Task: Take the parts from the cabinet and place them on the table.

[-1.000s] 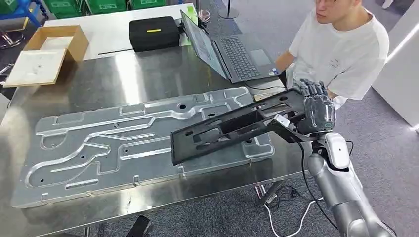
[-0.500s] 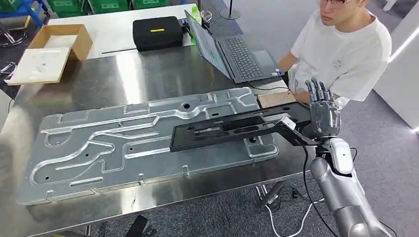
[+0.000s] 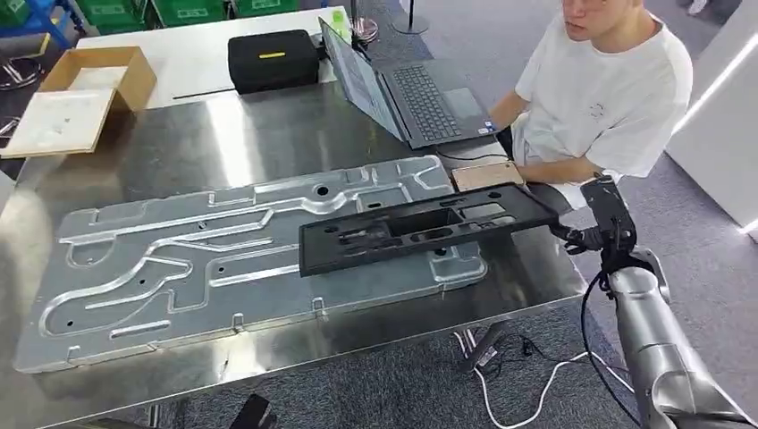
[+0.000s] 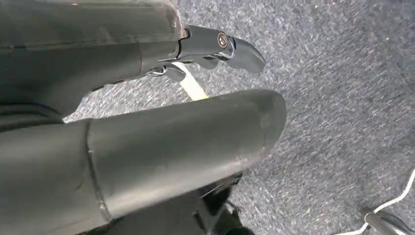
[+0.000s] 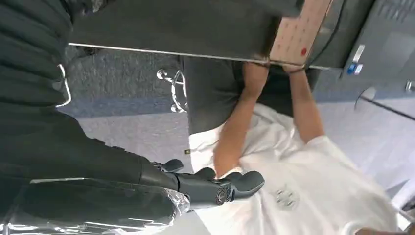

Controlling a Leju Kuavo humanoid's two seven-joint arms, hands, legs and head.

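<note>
I see the steel table [image 3: 268,134] carrying the big aluminium plate [image 3: 179,259]; the black part [image 3: 420,228] lies flat across its 3 o'clock end. Right hand [image 3: 601,223] off the table's 3 o'clock edge — empty, fingers apart. Person [image 3: 608,89] at 2 o'clock. Laptop [image 3: 411,89], open cardboard box [image 3: 89,80] at 10. Left hand [image 4: 147,137]: grip state unclear.
</note>
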